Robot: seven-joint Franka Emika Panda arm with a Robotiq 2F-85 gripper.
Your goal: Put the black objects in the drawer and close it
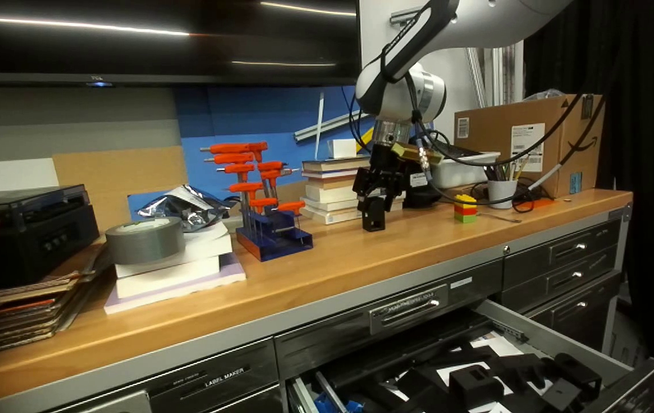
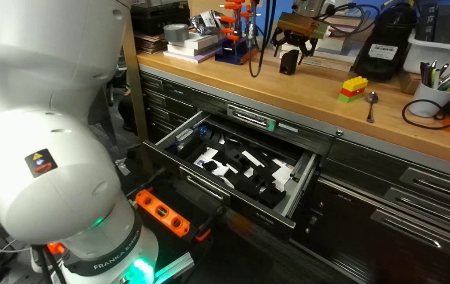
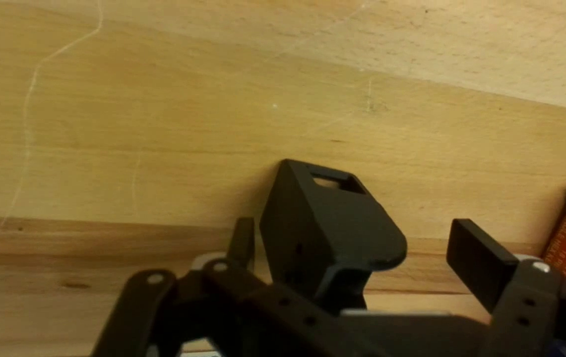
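1. Wooden bench runs below a dark screen, with stacked books on it.
2. On this bench, the black piece stands upright.
3. My claw has its fingers apart, with this piece between them; one finger is just beside it, the other one stands farther.
4. Lower down, the drawer is pulled out, and inside it lie several black parts and white sheets.
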